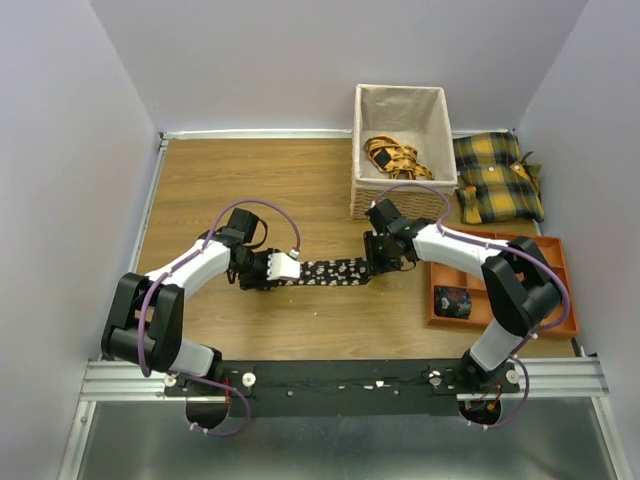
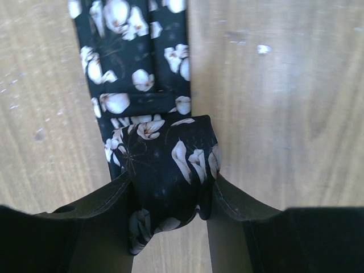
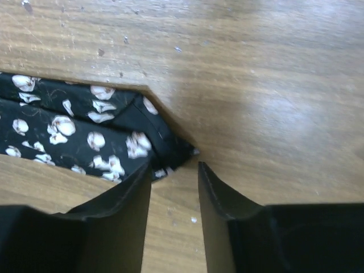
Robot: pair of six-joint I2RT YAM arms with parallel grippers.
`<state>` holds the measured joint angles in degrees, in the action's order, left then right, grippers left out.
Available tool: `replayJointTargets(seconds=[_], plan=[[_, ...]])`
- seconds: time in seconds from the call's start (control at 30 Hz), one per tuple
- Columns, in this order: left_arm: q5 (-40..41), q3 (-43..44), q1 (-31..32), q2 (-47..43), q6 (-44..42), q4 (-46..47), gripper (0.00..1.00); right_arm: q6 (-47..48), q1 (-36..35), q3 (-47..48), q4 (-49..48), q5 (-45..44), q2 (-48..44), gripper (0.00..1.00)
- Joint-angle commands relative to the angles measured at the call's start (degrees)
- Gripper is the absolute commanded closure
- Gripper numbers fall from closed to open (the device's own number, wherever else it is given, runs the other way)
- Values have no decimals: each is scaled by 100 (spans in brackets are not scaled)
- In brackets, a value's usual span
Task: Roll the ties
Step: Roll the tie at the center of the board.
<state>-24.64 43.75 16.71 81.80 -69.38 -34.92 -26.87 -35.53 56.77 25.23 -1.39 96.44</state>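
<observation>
The long black fabric necktie dotted with white flowers [image 1: 325,271] lies flat on the wooden table [image 1: 250,190] between the two arms. The left gripper [image 2: 170,196] is about half open, clamped on the tie's rolled-up end. The right gripper [image 3: 174,170] stands parted and empty, the tie's pointed tip just ahead of its fingertips

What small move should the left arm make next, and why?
Probably turn the left claw to wind the coil further along the flat strip: it grips only a short roll, and the right claw stands open by the pointed tip.
</observation>
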Motion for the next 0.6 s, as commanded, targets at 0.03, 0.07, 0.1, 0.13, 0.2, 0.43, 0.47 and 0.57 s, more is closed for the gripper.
replayJointTargets(seconds=[0.03,0.07,0.1,0.13,0.2,0.43,0.47,0.57], plan=[[-5,274,166,125,-383,-955,49,-151,37,957,1237,-581,-328,53],[-23,301,166,143,-348,-982,49,-256,20,1098,1412,-652,-380,53],[-23,345,166,169,-339,-1017,48,-318,-24,1299,1458,-800,-407,53],[-14,354,166,178,-330,-1035,48,-353,-172,1379,1441,-828,-442,54],[-5,380,166,187,-172,-1009,48,-494,-314,1433,1038,-445,-442,60],[47,232,166,91,294,-570,47,-1688,-437,274,-2160,2387,31,63],[39,196,175,64,294,-534,46,-1994,-463,151,-2676,2537,145,62],[-41,125,175,-6,303,-455,45,-2286,-613,473,-2813,2898,664,60]])
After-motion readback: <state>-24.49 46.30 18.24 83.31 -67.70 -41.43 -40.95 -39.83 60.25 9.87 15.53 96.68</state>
